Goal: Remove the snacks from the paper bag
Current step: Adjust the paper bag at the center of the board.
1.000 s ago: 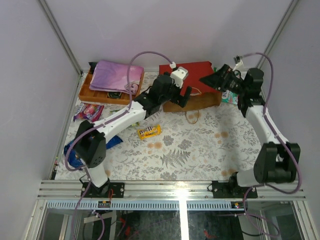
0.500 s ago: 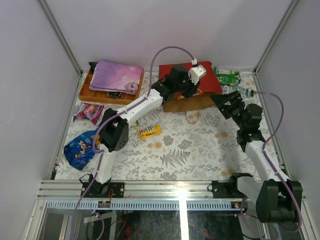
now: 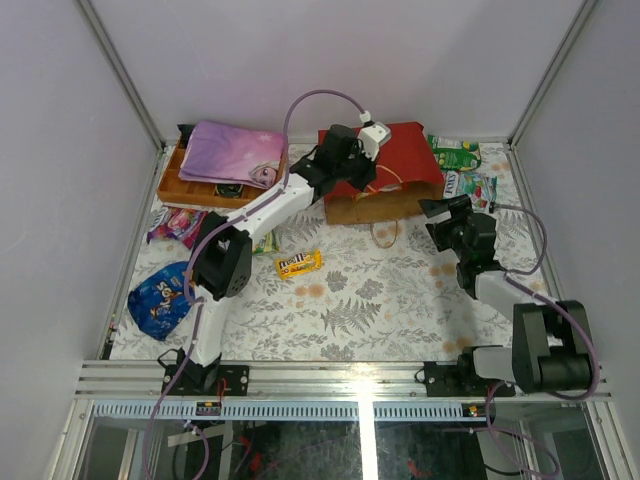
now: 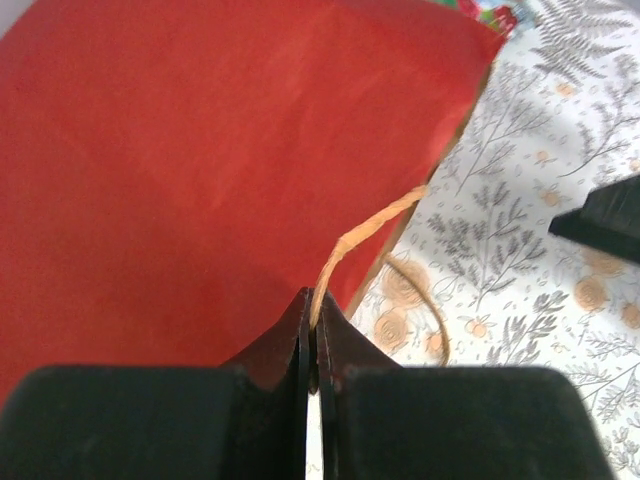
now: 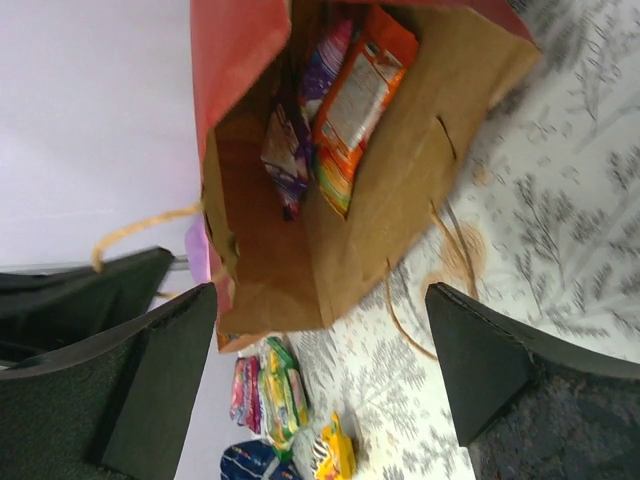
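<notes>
The red paper bag (image 3: 400, 160) lies on its side at the back, its brown mouth facing the near side. My left gripper (image 3: 368, 178) hovers over it, shut on its thin cord handle (image 4: 370, 230) above the red side (image 4: 200, 170). My right gripper (image 3: 434, 220) stands open just right of the mouth, holding nothing. The right wrist view looks into the bag (image 5: 400, 200): an orange packet (image 5: 360, 95) and a purple packet (image 5: 290, 150) lie inside. Outside lie a yellow packet (image 3: 299, 263), a blue bag (image 3: 160, 298), a pink packet (image 3: 178, 222) and green packs (image 3: 455, 152).
An orange wooden tray (image 3: 178, 185) with a pink-purple folded cloth (image 3: 230, 150) sits at the back left. The bag's other cord handle (image 3: 385, 235) loops on the flowered tablecloth before the mouth. Grey walls and metal posts close in the back and sides.
My left gripper has shut on the cord handle above the bag. The right arm has swung down from the back right to the bag's mouth, still open.
</notes>
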